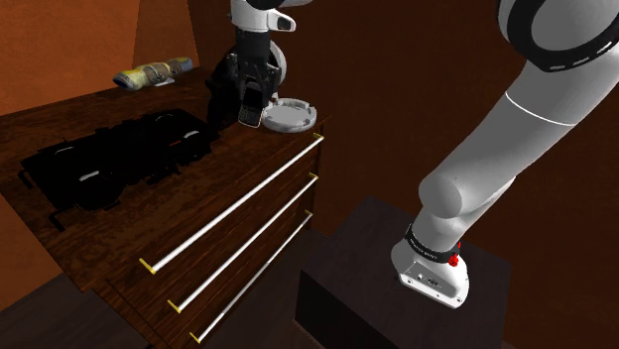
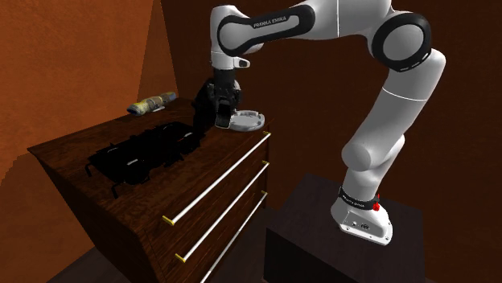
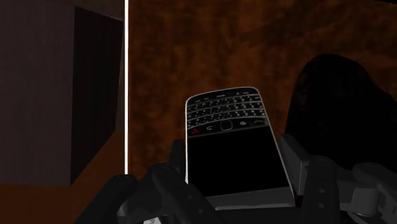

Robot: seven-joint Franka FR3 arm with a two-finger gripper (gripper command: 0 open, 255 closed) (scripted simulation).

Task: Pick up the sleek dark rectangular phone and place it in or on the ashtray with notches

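Wrist view shows a keypad (image 3: 222, 109) on the phone (image 3: 232, 153) clasped by the claw (image 3: 235, 191).

FRANKA EMIKA in white capitals on the black band of the arm (image 2: 269, 22), tiny white print on the dark ring (image 1: 431, 246) near its foot, unreadable, phone (image 3: 232, 149) key letters unreadable, red and green call signs

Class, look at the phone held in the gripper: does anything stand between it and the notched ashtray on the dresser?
Nothing visible does. The gripper clasps the phone over the dresser, right beside the pale ashtray, with only a bare gap between them.
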